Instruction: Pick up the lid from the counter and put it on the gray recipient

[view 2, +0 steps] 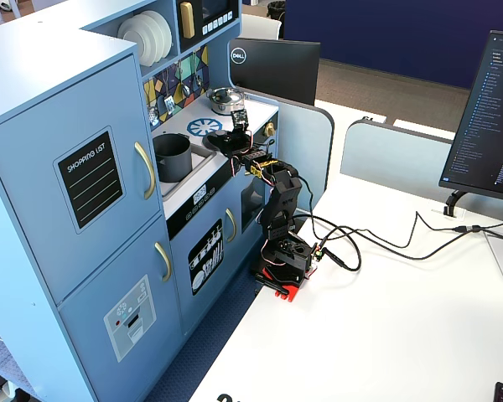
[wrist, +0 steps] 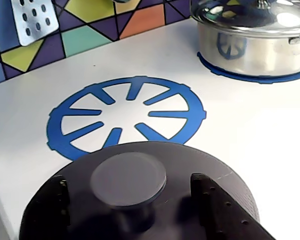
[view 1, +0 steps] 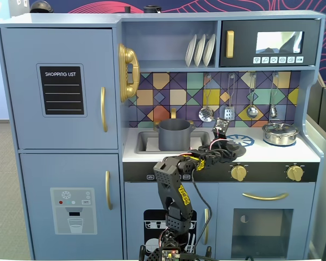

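Blue-painted wood makes up the toy kitchen (view 1: 60,109), whose pale counter (view 1: 304,153) carries a rectangular sink recess (view 1: 144,142) on the left of a fixed view and a blue-and-white burner print (wrist: 125,112) toward the middle. The gray recipient (view 1: 174,135), a matte dark gray pot, stands in the sink recess with its mouth uncovered. Farther right on the counter sits a shiny steel pot (view 1: 280,134) with its own steel lid on. The black arm (view 1: 176,185) reaches up from its base in front of the kitchen onto the counter. The dark gray lid (wrist: 140,200) lies just in front of the burner print in the wrist view, its far-side edge overlapping the print's rim. The gripper (wrist: 130,192) sits over the lid, its two fingers (wrist: 207,192) spread either side of the central knob (wrist: 128,180) and not touching it; whether the lid rests on the counter cannot be told
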Action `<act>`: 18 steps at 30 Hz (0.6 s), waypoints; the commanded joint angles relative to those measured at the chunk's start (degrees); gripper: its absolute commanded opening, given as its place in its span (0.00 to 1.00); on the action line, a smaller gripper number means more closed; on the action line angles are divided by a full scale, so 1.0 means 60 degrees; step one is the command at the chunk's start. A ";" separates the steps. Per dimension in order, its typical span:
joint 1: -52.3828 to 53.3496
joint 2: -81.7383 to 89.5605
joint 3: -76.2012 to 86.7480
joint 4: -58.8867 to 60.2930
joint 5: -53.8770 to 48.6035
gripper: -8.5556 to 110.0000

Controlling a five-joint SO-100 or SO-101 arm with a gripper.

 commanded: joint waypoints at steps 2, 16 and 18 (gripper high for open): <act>-0.0146 -0.0103 -0.0850 -0.0410 0.0073 0.16; -0.0425 0.0513 -0.0806 -0.0483 0.0117 0.07; -0.0454 0.0688 -0.1055 -0.0425 0.0059 0.07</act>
